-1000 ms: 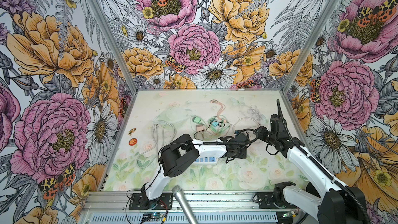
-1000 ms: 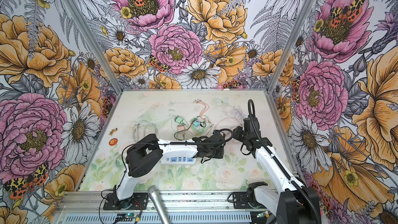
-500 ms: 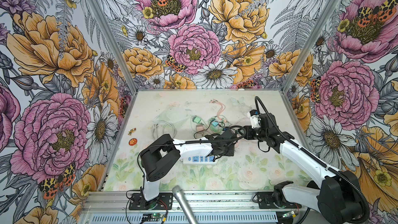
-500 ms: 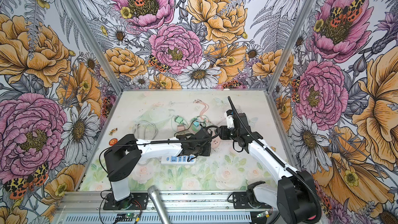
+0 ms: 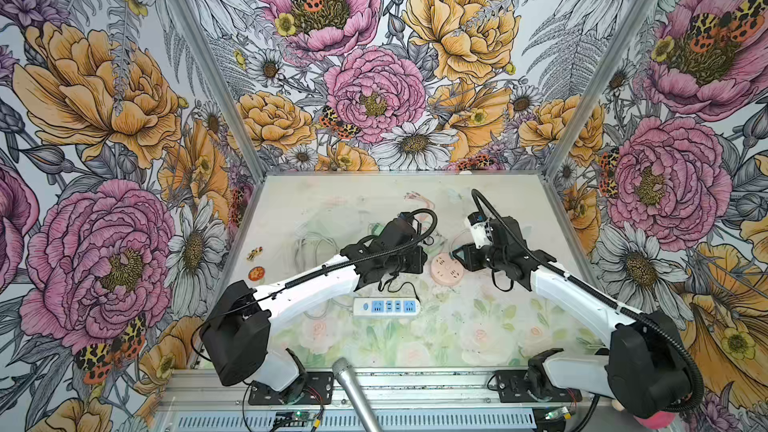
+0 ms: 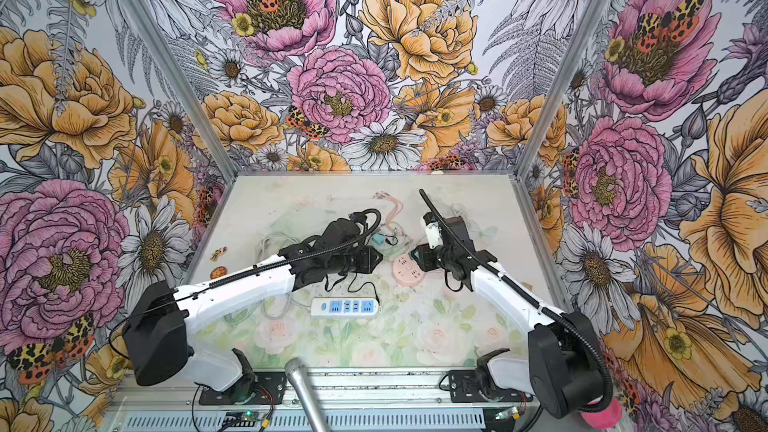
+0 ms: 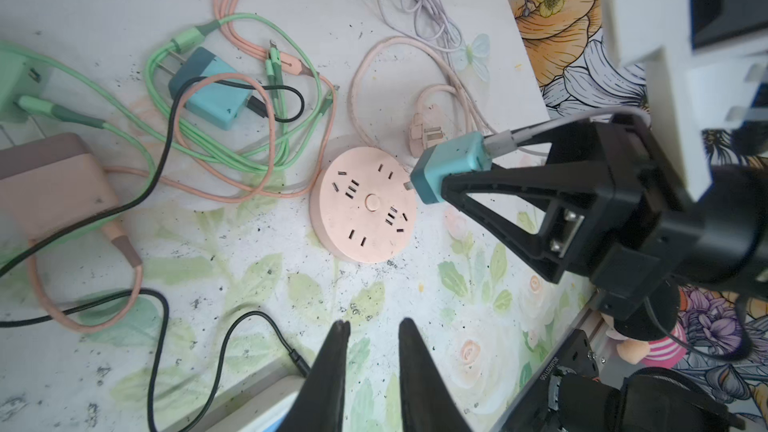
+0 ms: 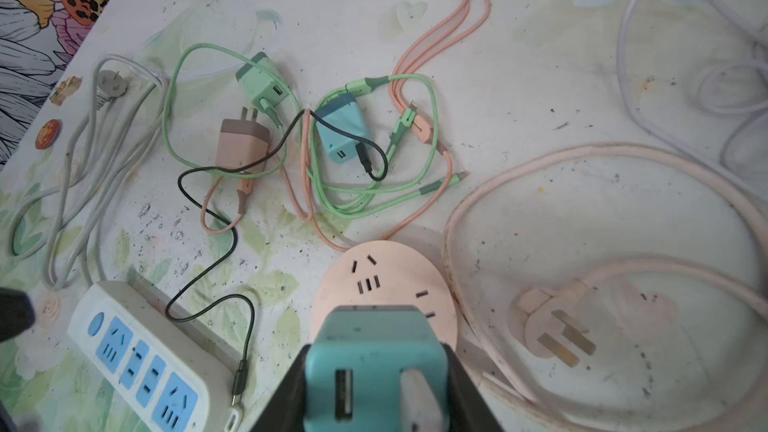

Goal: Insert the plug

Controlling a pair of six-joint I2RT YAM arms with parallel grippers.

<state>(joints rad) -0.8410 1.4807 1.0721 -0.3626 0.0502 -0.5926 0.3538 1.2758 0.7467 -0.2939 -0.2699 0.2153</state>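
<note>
Writing: small white print on a black mount plate (image 7: pixel 547 369), too blurred to read.
Plug: teal cube-shaped charger (image 7: pixel 453 160) with a white cable in its back. Its prongs are at the right rim of the round pink socket disc (image 7: pixel 363 205); contact unclear.
Right claw: right gripper (image 8: pixel 376 405) pinching the charger's sides.
Left claw: left gripper (image 7: pixel 370 330) slightly spread, empty, left of the disc.
Near: white power strip with blue outlets (image 5: pixel 386 306), with a thin black cable (image 7: pixel 166 147) running to it.
Far left: second teal charger (image 8: pixel 343 130), green charger (image 8: pixel 262 81) and brown-pink charger (image 8: pixel 243 139), tangled in green and pink cables.
Right: pink three-pin plug (image 8: pixel 552 326) flat on the table.
</note>
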